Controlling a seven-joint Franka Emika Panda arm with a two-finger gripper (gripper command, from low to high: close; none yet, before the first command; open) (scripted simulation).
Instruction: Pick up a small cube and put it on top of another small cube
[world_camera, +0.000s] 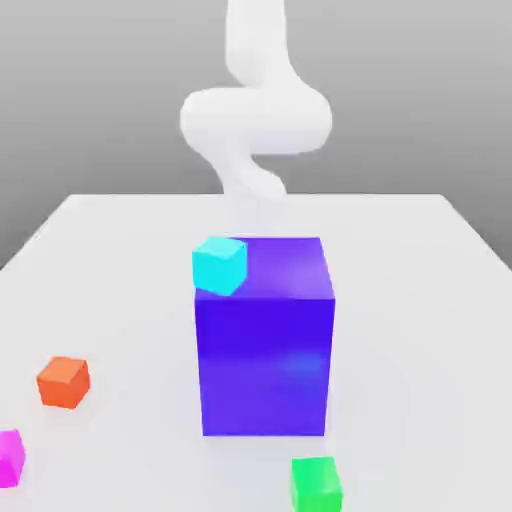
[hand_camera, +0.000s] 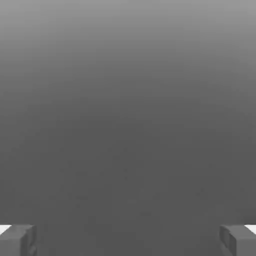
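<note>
1. One big blue block, sitting mid-table.
2. Four small cubes: one cyan cube, one orange cube, one magenta cube, one green cube.
3. One white table.
4. One white arm.

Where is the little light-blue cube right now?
In the exterior view, the small cyan cube sits at the top corner of the big blue-purple block, on the view's left, above the small orange cube.

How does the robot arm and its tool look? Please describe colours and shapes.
The arm is plain white, with smooth, rounded, tube-like segments, and no cables or markings are visible. The tool has two grey, blocky fingertips with white parts at their outer edges.
</note>
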